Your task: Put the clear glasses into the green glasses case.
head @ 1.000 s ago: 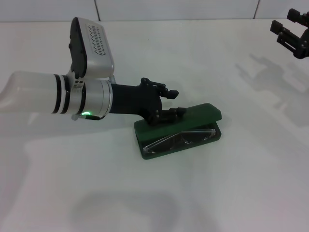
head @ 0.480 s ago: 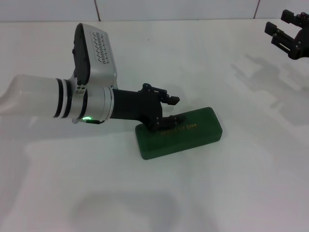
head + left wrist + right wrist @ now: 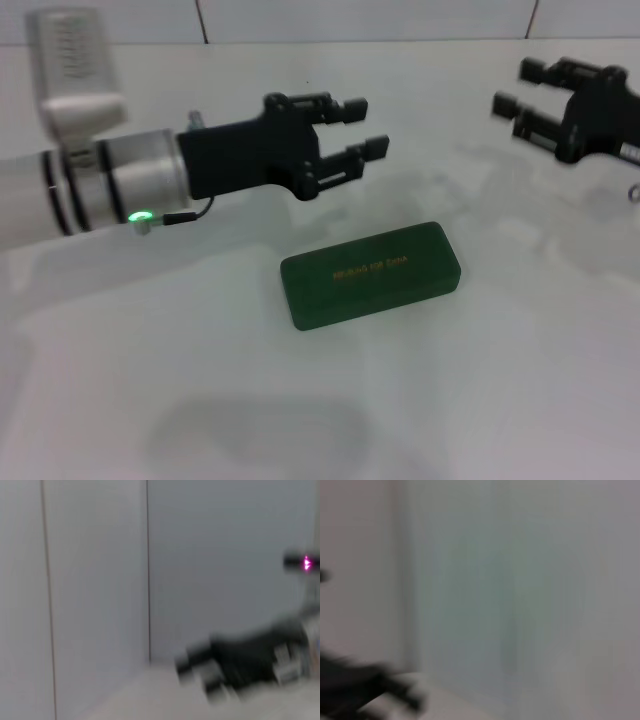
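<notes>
- Left gripper (image 3: 366, 128) hangs in the air above the tabletop (image 3: 480, 380), its two black fingers (image 3: 352, 105) spread apart with nothing between them; it sits at about 12 o'clock from the case, clear of it and not touching.
- Nearest in the head view lies a bare stretch of white tabletop, with a soft grey shadow at 6 o'clock.
- Next comes the green glasses case (image 3: 370, 273), lying flat on the tabletop near the middle of the view, lid down and shut, its long side tilted so the end at 3 o'clock sits a little farther away than the end at 9 o'clock.
- Small gold lettering (image 3: 370, 267) runs along the middle of the lid.
- The clear glasses cannot be seen in any view; the shut lid hides whatever is inside the case.
- Behind the case the left arm reaches in from 9 o'clock, silver at the wrist with a small green light (image 3: 141, 216) glowing on its underside.
- Farther off, at about 2 o'clock from the case, the right gripper (image 3: 510, 88) is raised well apart from it, fingers spread and holding nothing.
- At the far edge a pale wall (image 3: 360, 18) with thin vertical seams meets the tabletop.
- Both wrist views show mostly that wall; the left wrist view catches the right gripper (image 3: 200, 672) as a dark blur, with a pink light (image 3: 306, 563) above it.
</notes>
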Controlling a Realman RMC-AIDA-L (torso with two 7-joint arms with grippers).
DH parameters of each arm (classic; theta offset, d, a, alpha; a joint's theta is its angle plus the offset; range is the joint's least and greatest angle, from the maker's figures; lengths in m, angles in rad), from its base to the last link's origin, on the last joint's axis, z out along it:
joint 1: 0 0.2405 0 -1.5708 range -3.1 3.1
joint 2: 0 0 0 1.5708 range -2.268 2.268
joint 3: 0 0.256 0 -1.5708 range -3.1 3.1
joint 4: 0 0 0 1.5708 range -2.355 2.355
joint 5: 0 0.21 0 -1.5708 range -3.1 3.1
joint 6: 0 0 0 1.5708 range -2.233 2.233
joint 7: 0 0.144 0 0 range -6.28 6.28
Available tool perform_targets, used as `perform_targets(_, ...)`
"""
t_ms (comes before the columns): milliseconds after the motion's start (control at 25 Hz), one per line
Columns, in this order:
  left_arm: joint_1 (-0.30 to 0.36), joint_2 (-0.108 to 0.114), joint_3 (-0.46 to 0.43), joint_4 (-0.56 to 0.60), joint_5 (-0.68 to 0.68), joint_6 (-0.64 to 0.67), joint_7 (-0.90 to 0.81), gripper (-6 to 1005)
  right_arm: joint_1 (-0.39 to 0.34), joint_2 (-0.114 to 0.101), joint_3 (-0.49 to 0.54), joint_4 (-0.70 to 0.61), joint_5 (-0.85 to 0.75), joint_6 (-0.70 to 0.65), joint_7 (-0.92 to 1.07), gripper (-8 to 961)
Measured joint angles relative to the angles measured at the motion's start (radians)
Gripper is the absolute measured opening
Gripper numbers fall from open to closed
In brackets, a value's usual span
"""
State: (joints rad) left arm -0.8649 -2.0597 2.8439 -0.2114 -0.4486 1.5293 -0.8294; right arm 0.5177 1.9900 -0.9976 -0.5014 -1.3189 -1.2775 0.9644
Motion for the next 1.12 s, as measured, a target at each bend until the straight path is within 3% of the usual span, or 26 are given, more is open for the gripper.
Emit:
perform_targets(40, 0.02, 0.011, 0.0, 0.0, -0.029, 0.057, -0.002, 525, 0.007, -0.034, -0.076, -0.03, -0.042, -0.12, 0.076, 585)
perform_targets(200, 0.075, 0.03, 0.0, -0.001, -0.065, 0.176, 0.012, 572, 0.022, -0.053, -0.092, -0.045, -0.094, -0.276, 0.11, 590)
perform_targets(400, 0.158, 0.029, 0.0, -0.002, -0.059, 0.267, 0.158, 688, 0.015, -0.03, -0.093, -0.117, -0.185, -0.402, 0.069, 596)
perform_targets(600, 0.198, 0.026, 0.0, -0.002, -0.047, 0.31, 0.202, 804, 0.022, -0.014, -0.092, -0.131, -0.227, -0.411, 0.063, 837)
perform_targets(880, 0.219, 0.025, 0.0, -0.002, -0.03, 0.314, 0.214, 888, 0.028, -0.004, -0.093, -0.133, -0.231, -0.398, 0.054, 882)
perform_targets(1120, 0.223, 0.023, 0.0, -0.002, -0.03, 0.315, 0.236, 888, 0.028, 0.006, -0.09, -0.125, -0.232, -0.379, 0.039, 888)
